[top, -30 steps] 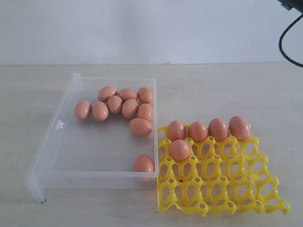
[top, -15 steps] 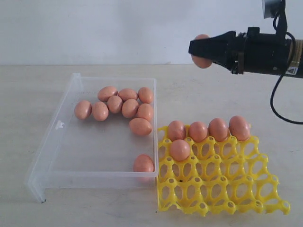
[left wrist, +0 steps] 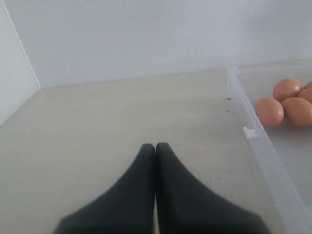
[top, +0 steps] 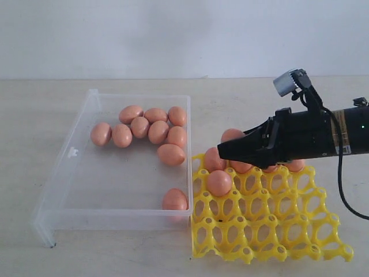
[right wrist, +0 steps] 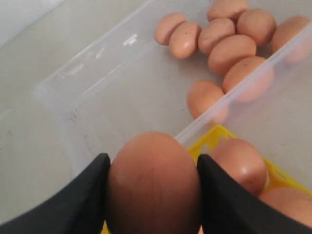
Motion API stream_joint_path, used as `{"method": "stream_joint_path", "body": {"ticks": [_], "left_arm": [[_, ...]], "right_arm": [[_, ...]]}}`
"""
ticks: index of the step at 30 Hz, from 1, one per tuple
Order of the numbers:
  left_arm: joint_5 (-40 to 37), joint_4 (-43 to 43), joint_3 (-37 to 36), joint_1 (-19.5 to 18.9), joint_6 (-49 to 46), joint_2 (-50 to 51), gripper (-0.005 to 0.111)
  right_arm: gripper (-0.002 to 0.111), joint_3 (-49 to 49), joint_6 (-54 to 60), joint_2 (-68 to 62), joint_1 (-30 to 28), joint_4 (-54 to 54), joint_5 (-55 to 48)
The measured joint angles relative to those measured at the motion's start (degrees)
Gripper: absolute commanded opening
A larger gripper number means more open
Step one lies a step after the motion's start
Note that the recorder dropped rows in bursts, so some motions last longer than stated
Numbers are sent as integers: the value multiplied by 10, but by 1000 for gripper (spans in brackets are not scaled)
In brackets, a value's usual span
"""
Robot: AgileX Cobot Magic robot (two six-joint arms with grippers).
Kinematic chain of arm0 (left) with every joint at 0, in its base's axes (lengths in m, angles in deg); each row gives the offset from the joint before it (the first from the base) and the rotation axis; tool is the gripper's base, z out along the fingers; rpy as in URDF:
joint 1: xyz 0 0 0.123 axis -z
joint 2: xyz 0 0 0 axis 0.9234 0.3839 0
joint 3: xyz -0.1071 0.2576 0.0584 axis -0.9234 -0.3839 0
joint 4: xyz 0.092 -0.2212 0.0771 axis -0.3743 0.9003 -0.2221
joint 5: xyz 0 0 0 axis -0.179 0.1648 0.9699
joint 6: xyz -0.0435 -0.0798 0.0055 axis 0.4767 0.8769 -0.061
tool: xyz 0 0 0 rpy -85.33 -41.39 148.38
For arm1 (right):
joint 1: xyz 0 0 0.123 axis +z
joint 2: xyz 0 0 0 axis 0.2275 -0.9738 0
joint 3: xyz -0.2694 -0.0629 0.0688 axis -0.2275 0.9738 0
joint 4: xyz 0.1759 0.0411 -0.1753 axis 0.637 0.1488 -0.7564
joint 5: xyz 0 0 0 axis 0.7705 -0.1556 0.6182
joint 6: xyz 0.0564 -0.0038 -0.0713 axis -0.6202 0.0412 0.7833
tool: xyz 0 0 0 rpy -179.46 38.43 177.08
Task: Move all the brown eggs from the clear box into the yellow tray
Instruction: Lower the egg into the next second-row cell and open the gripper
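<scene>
One brown egg (right wrist: 153, 190) (lengthwise along the fingers (right wrist: 78, 200)) fills the right end effector (right wrist: 152, 161).

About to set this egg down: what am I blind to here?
Exterior view: the right arm covers the back row of the yellow tray, so the eggs there can't be counted.
Right wrist view: the held egg hides whatever lies beneath it.
Left wrist view: the clear box is cut off by the edge.

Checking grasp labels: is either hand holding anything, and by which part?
Right hand holds one brown egg, pinched across its sides between the two fingers. Left hand is shut, holding nothing.
</scene>
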Motion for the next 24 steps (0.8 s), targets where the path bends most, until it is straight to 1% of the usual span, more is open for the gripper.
{"method": "stream_joint_path", "body": {"ticks": [5, 12, 20, 21, 23, 24], "left_arm": [[1, 0, 0, 0, 0, 0, -4], [4, 0, 0, 0, 2, 0, -4], [4, 0, 0, 0, 4, 0, -4], [4, 0, 0, 0, 4, 0, -4], [4, 0, 0, 0, 4, 0, 2], [4, 0, 0, 0, 4, 0, 11]], "right_arm": [[0, 0, 14, 10, 5, 13, -12], [0, 0, 12, 10, 5, -3, -109], [0, 0, 18, 5, 5, -16, -123], [0, 0, 26, 5, 5, -16, -123], [0, 0, 37, 2, 5, -14, -123], [0, 0, 42, -2, 6, -11, -123]]}}
